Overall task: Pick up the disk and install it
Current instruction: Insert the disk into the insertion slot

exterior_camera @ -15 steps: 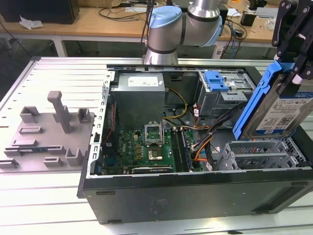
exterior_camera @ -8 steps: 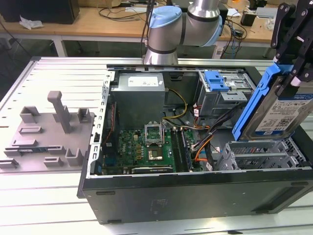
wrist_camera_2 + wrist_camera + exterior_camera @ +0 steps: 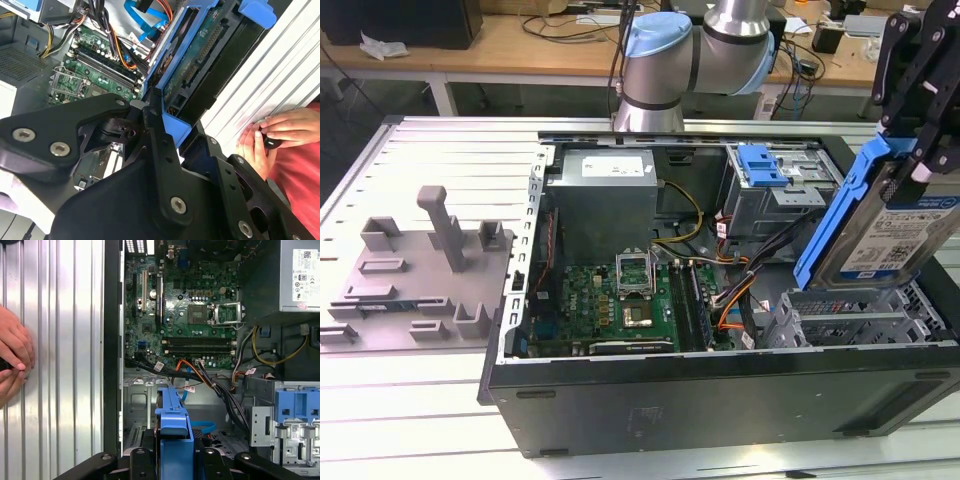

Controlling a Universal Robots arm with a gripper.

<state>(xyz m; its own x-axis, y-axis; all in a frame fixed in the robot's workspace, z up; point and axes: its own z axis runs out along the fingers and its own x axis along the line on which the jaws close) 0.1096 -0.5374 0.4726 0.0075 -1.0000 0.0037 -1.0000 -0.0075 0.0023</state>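
1. Exterior view, left of frame: a grey moulded fixture lay on the ribbed desk, well apart from the work.
2. Centre of frame: the open computer case lay on its side, with the motherboard exposed and the grey power supply above it in the frame. A small blue latch sat at upper centre-right, untouched.
3. Lower right: the empty metal drive cage stood inside the case.
4. Right edge: the disk hung tilted, label outward, over the cage. Its lower corner was near the cage top; contact could not be told.
5. Upper right: the gripper was clenched on the disk's blue bracket, grasping it from above.
6. First wrist view: a person's hand rested on the desk at the left edge. The bracket showed at bottom centre, above the cage.
7. Judgement: pick-up was done and lowering into the bay was the step in hand. Install was not yet done.
8. Judgement: seating calls for the tilt to be taken out and the bracket squared with the cage walls, clear of the nearby cables.
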